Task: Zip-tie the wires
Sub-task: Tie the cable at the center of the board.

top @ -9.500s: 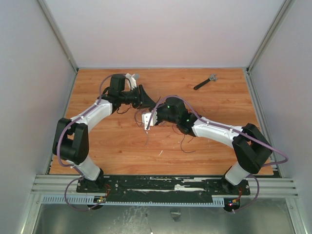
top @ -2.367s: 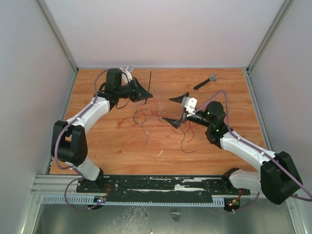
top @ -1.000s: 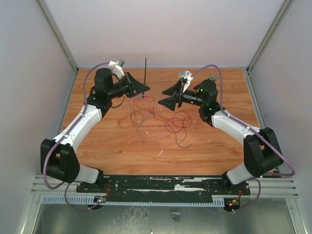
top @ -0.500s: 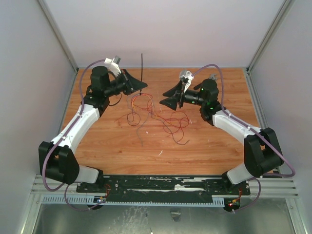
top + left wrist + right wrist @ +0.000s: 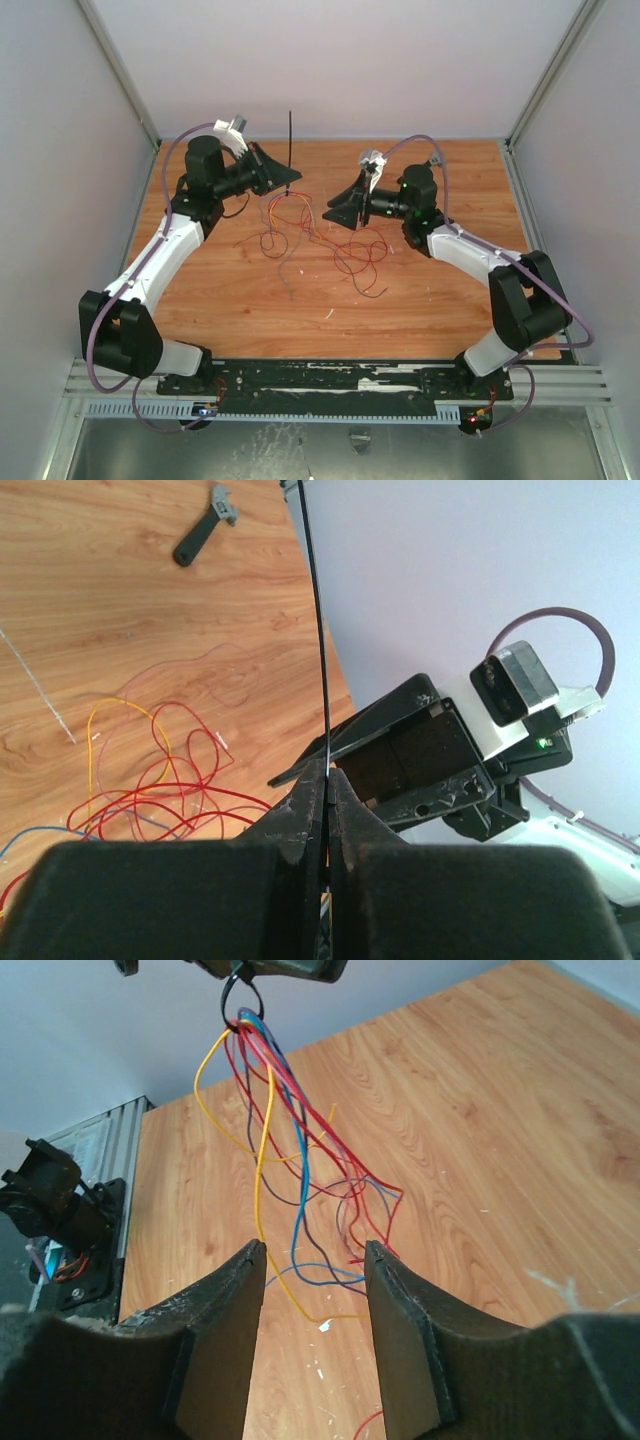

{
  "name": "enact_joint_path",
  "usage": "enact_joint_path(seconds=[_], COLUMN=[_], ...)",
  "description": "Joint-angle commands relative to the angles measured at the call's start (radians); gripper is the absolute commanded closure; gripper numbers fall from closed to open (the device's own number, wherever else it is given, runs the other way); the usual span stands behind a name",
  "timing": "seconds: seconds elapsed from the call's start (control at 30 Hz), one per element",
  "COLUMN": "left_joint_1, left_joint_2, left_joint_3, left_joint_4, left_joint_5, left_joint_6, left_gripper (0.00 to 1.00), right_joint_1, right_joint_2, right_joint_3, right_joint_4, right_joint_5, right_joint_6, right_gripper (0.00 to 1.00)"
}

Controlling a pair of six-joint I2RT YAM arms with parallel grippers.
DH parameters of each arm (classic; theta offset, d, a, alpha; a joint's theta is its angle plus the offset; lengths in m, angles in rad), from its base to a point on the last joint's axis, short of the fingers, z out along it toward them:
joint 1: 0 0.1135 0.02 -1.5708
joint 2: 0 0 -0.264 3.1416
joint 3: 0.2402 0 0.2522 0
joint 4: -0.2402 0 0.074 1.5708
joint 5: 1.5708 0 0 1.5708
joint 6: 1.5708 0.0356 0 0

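Observation:
My left gripper (image 5: 289, 184) (image 5: 326, 770) is shut on the zip tie (image 5: 290, 140) (image 5: 314, 610), a thin black strip that stands upright above the jaws. Below the jaws the tie forms a small loop (image 5: 243, 1000) around the wires. The wires (image 5: 305, 220) (image 5: 270, 1100) (image 5: 150, 780), mostly red with yellow, blue and dark strands, hang gathered from that loop and trail onto the wooden table. My right gripper (image 5: 331, 209) (image 5: 313, 1252) is open, just right of the hanging bundle and pointing at it. Nothing is between its fingers; the wires lie beyond the tips.
A short black tool with a grey head (image 5: 205, 530) lies at the back right of the table (image 5: 440, 290). Pale walls with metal posts (image 5: 120, 75) close in the table on three sides. A black rail (image 5: 340, 378) runs along the near edge.
My right gripper has moved left toward the hanging wires, and its jaws have narrowed while staying open. The left gripper lifted the tie and wires slightly, then held still.

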Motion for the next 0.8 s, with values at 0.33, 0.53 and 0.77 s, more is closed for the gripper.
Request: enact_joint_path(seconds=[0.33, 0.53, 0.77], left_joint_1=[0.007, 0.007, 0.007], left_joint_2=[-0.036, -0.038, -0.038], left_joint_3=[0.023, 0.022, 0.02], left_joint_4=[0.013, 0.013, 0.013], left_joint_5=[0.009, 0.009, 0.009], left_joint_6=[0.015, 0.014, 0.013], left_gripper=[1.0, 1.0, 1.0], right_joint_1=[0.052, 0.061, 0.073], right_joint_2=[0.053, 0.069, 0.091], right_joint_3=[0.058, 0.078, 0.088], right_joint_4=[0.031, 0.014, 0.011], right_joint_5=[-0.006, 0.001, -0.001], right_joint_6=[0.016, 0.005, 0.004], right_gripper=[0.61, 0.63, 0.65])
